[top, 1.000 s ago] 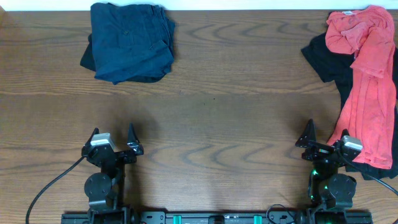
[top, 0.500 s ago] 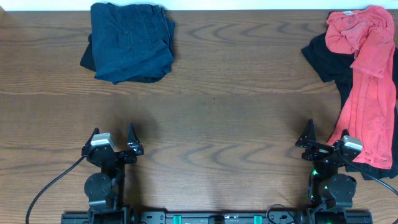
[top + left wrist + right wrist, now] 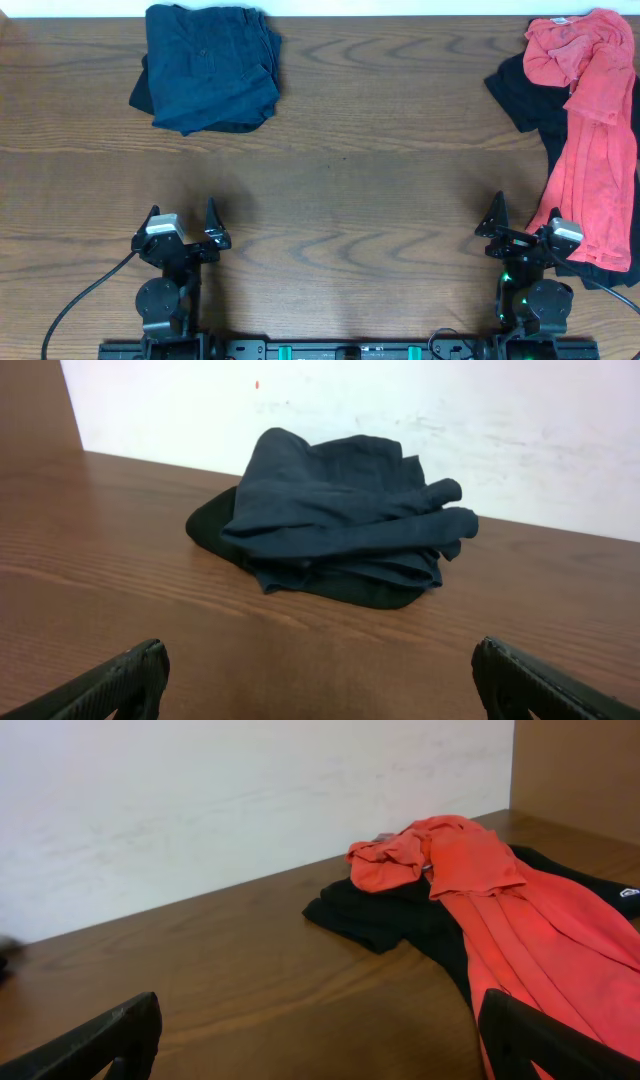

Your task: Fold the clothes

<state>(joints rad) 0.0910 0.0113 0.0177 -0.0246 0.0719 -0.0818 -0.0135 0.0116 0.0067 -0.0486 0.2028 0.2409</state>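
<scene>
Folded navy shorts [image 3: 210,65] far left; coral-red garment [image 3: 590,140] sprawled over black garment [image 3: 525,90] far right.

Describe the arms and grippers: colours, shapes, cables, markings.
Both arms are black. Left gripper and right gripper have black pointed fingers and a silver block each. A black cable trails from the left arm; green light glows on the right base.

Matte black, with tapered, pointed fingers [image 3: 210,212] on left gripper [image 3: 181,215] and right gripper [image 3: 524,218]. Silver-white block [image 3: 160,228] behind each gripper; black cable [image 3: 85,300] trailing behind the left; green glow [image 3: 508,280] behind the right.
</scene>
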